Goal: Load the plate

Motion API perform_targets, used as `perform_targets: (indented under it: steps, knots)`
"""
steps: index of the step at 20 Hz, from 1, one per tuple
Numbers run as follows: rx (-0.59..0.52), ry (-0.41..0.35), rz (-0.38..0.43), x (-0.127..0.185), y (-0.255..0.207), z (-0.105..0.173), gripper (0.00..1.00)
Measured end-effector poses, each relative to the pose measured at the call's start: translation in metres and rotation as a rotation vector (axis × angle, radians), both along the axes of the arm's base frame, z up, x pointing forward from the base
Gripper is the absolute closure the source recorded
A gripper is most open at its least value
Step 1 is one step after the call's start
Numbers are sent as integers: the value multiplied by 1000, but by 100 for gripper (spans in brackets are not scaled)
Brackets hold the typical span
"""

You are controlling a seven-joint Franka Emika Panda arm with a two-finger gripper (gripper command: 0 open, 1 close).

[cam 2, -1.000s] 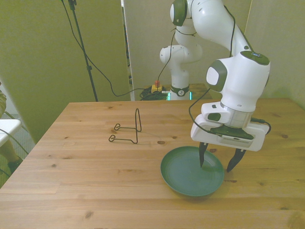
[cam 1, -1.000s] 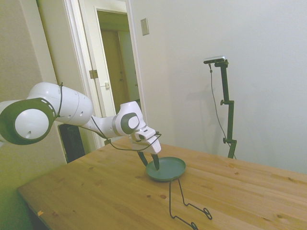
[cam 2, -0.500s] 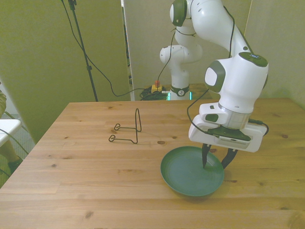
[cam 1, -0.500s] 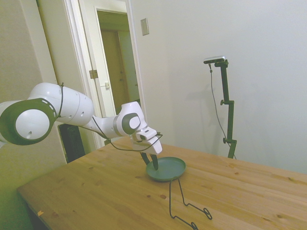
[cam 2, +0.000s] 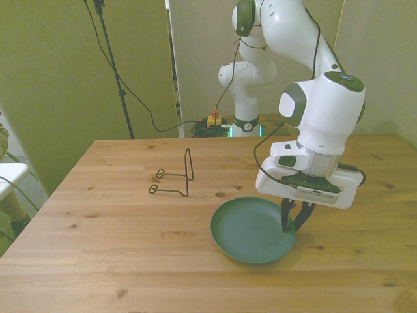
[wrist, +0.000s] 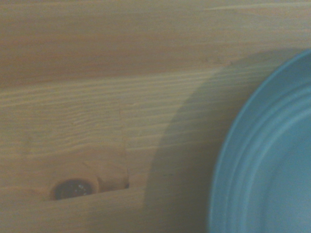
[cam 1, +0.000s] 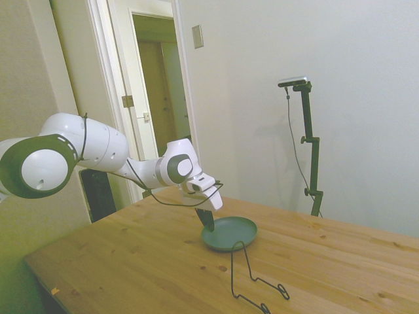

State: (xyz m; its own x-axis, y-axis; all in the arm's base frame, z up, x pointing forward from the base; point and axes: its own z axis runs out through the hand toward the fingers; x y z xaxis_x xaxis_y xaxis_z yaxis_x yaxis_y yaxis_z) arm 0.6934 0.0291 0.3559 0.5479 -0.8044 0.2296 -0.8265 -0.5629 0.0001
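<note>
- A small round dull teal plate (cam 2: 253,229) with a shallow raised rim sits on the wooden table (cam 2: 117,261), near the middle and toward the front view's right of the bent black wire rack (cam 2: 177,176).
- The white arm's two-finger gripper (cam 2: 294,218) is down at the plate's rim, on the side away from the wire rack.
- Its two dark fingers (cam 2: 287,214) are drawn close together, and from the front view they seem to pinch the rim between them; the side view agrees, with the fingers down at the rim of the plate (cam 1: 229,233).
- The wrist view shows only a slice of the plate (wrist: 272,160), ringed inside, with its shadow on bare wood beside a dark knot (wrist: 72,188).
- I judge the plate stiff and fairly light, hard and probably smooth, so it could slip or swing in a narrow pinch.
- The raised rim is the only sensible place to hold it, as the flat centre offers nothing to close on.
- The wire rack stands apart from the plate, with one upright loop and two feet, and looks like the slot the plate must go into edge-on.
- A rim grip leaves the plate hanging off one side, so I expect it to tilt when lifted.
</note>
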Motion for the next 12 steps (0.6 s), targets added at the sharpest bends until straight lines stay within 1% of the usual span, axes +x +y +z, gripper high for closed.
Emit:
perform_targets:
  steps: [9,12]
  knots:
    - [0,-5,3,1,-3,5,100]
    - [7,-7,11,-3,-4,12,100]
